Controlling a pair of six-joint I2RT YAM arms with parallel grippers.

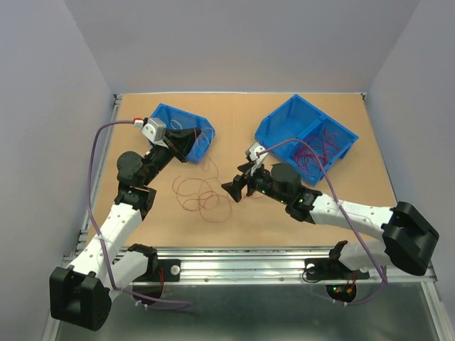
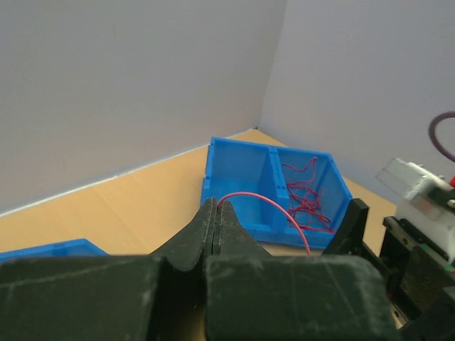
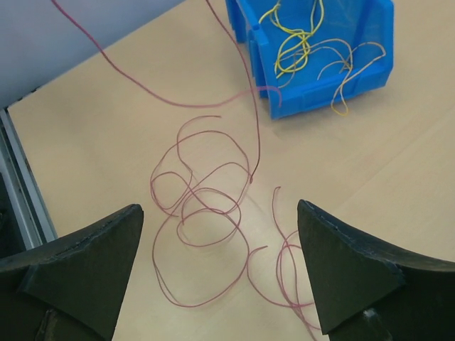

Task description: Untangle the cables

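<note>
The left gripper (image 2: 215, 213) is clenching tight on one hair-thin dark red cable (image 2: 249, 193), which is arching out from its tips. The right gripper (image 3: 219, 213) is hanging with jaws spread wide and nothing between them, over curly dark red loops (image 3: 188, 188) sprawling tangled on the table (image 3: 106, 142) just below. Beyond them, yellow and orange cables (image 3: 291, 50) are lying in a blue bin (image 3: 320, 96).
</note>
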